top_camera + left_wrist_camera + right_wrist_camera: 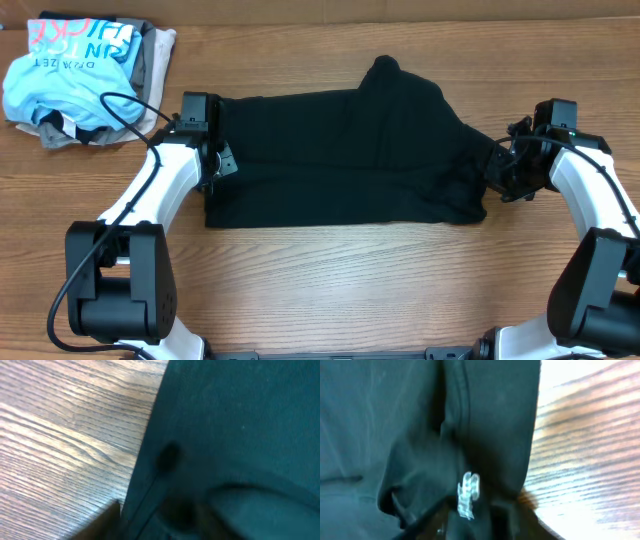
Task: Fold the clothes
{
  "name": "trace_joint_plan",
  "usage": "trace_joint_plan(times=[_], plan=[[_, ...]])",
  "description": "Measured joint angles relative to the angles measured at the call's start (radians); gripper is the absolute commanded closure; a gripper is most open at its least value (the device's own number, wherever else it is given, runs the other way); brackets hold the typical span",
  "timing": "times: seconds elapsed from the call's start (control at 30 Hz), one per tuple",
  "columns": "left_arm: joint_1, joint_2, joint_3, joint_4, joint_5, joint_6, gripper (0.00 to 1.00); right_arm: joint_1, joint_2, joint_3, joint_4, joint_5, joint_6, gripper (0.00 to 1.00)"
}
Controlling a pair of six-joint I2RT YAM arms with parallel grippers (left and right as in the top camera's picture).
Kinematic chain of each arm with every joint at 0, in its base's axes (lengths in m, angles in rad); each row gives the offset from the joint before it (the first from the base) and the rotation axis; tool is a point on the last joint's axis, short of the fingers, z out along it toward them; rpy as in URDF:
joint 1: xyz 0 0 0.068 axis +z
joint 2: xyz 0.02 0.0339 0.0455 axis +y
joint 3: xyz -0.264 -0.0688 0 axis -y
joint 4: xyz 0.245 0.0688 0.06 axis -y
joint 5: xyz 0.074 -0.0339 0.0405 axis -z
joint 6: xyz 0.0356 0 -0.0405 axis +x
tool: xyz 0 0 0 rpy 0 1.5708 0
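The wooden bench point(330, 270) fills the overhead view. In its middle lies the black shirt point(350, 150), spread as a wide band from left to right. Its near edge is almost straight, while a rounded part sticks out at the far edge. The right end is bunched and wrinkled.

The left arm point(160, 190) reaches to the left end of the shirt, and the right arm point(590, 190) reaches to the right end.

In the far left corner, well apart from the black shirt, there is a pile point(80, 80) of other clothes. A light blue shirt point(70, 75) with pink and white letters is on top, with beige and grey garments point(155, 55) under it.

The left fingers point(222, 160) are at the left edge of the black shirt, just above the fabric. The left wrist view is blurred and dark there, but they are partly open. The right fingers point(510, 170) are at the bunched right end. In the right wrist view the fabric folds down between two dark shapes, and I cannot tell if it is held.

A small white tag point(468, 494) shows on the fabric there.
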Motion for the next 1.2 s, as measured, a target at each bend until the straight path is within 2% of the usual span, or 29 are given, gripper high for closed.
trace_joint_plan(times=[0.13, 0.23, 0.3, 0.4, 0.6, 0.7, 0.87, 1.03, 1.2], plan=[[0.000, 0.000, 0.005, -0.043, -0.003, 0.053, 0.18, -0.001, 0.002, 0.023, -0.077, -0.001, 0.006, 0.48], [0.000, 0.008, 0.067, -0.179, -0.003, 0.102, 0.11, -0.003, 0.007, 0.124, -0.193, 0.001, 0.005, 0.47], [0.000, 0.017, 0.162, -0.282, 0.003, 0.131, 0.09, -0.003, 0.007, 0.228, -0.259, 0.000, -0.002, 0.39], [0.001, 0.022, 0.363, -0.390, 0.062, 0.202, 0.07, -0.002, 0.007, 0.431, -0.360, -0.003, -0.033, 0.32], [0.001, 0.024, 0.721, -0.426, 0.219, 0.303, 0.06, 0.030, 0.003, 0.708, -0.428, -0.005, -0.096, 0.30], [0.001, 0.066, 0.859, -0.457, 0.261, 0.332, 0.05, 0.056, 0.000, 0.747, -0.422, -0.005, -0.108, 0.30], [0.001, 0.275, 1.081, -0.526, 0.298, 0.399, 0.06, 0.087, 0.002, 0.748, -0.427, -0.005, -0.120, 0.29], [0.002, 0.496, 1.129, -0.495, 0.285, 0.432, 0.06, 0.103, 0.005, 0.748, -0.435, -0.005, -0.125, 0.29], [0.015, 0.586, 1.129, -0.492, 0.271, 0.449, 0.07, 0.108, 0.009, 0.748, -0.435, -0.005, -0.131, 0.29]])
